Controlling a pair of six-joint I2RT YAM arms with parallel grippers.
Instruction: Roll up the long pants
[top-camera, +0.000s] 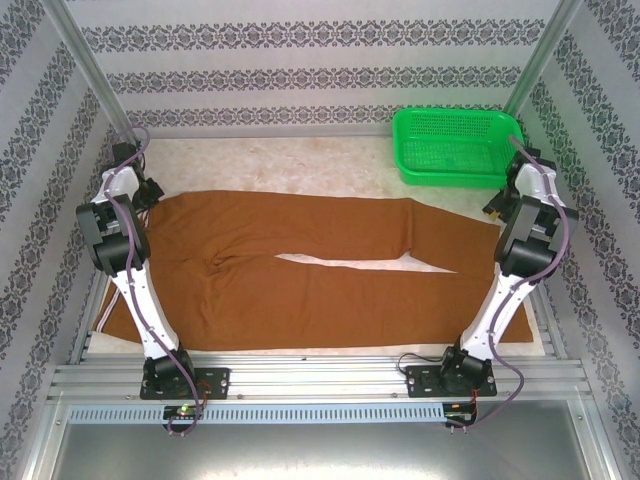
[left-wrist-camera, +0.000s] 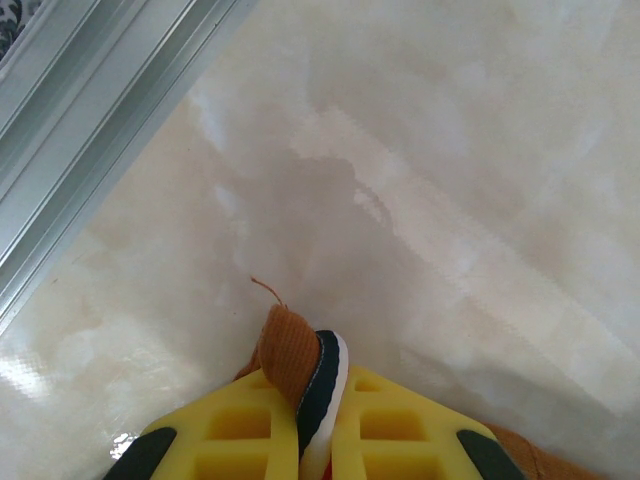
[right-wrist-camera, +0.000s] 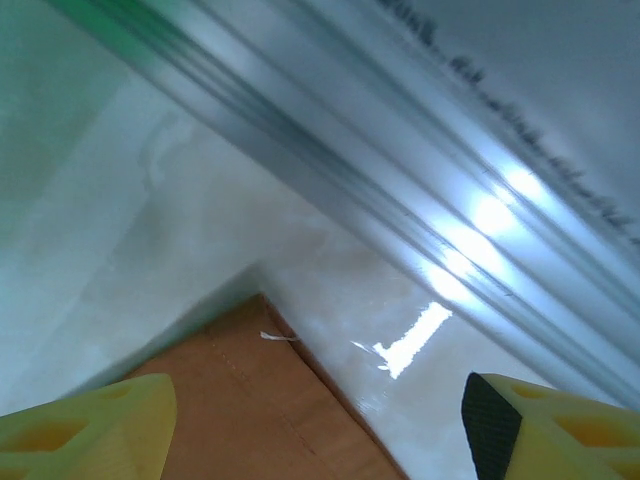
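The left tool (left-wrist-camera: 318, 390) pinches the far-left corner of the pants (left-wrist-camera: 285, 350); the right tool (right-wrist-camera: 315, 430) hangs released over their far-right corner.

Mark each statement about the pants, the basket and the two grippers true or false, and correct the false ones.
1. The long pants lie spread flat on the table. True.
2. The pants lie inside the green basket. False: they lie on the table, outside it.
3. The left gripper is shut on a fold of the pants. True.
4. The right gripper clamps a trouser leg. False: its jaws stand open, holding nothing.
5. The pants are rolled up. False: both legs lie stretched out.
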